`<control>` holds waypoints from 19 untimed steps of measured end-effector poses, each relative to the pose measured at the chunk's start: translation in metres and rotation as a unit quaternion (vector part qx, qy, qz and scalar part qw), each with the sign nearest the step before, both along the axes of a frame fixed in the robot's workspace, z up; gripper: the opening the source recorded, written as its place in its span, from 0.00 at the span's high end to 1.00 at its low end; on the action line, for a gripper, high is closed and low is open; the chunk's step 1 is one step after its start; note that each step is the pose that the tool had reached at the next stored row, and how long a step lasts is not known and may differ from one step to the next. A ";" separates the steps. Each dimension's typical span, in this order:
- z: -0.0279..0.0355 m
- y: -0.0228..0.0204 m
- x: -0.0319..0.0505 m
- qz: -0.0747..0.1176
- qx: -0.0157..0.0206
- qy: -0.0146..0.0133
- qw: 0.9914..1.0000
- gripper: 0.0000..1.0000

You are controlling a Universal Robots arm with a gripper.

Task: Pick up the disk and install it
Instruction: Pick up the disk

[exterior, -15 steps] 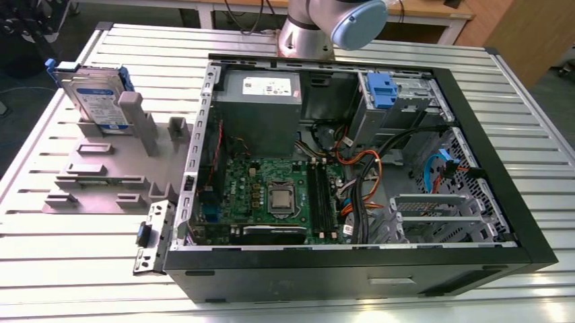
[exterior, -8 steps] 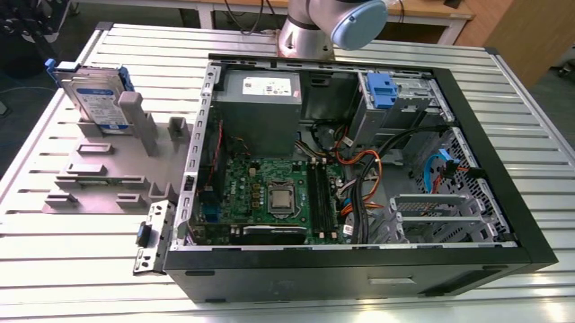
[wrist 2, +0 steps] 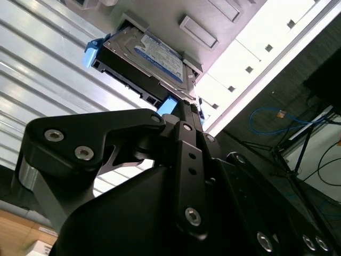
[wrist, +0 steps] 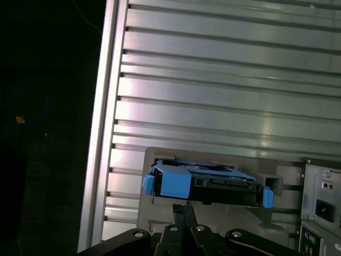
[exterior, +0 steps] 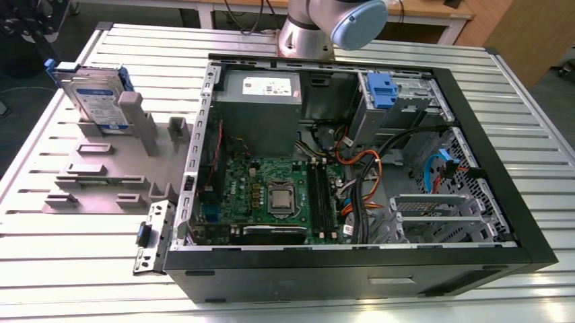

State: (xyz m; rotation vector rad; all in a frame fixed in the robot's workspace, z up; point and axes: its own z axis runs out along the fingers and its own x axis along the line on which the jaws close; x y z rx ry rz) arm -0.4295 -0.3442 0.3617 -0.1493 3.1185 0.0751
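Beside the case (exterior: 359,262), the disk (exterior: 93,94) stands in its holder (exterior: 99,183), unpicked. Our gripper (wrist: 184,209) hangs near, fingers (wrist: 178,214) seemingly pressed together; we judge grasping needs them spread.

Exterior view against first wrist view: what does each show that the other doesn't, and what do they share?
Exterior view: the inside of the open computer case, its circuit board and cables, with the arm beyond it. First wrist view: the gripper near the disk's blue-railed edge, and dark floor past the table's edge. Both: the disk standing on edge in its grey holder on the ribbed table.
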 end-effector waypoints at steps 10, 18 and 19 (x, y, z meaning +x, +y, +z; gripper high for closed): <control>-0.0002 0.0000 -0.0001 0.070 0.000 0.000 0.998 0.89; -0.0003 -0.0001 -0.0001 0.119 0.000 0.000 0.993 0.89; -0.0002 0.0000 -0.0001 0.123 0.000 0.000 0.992 0.89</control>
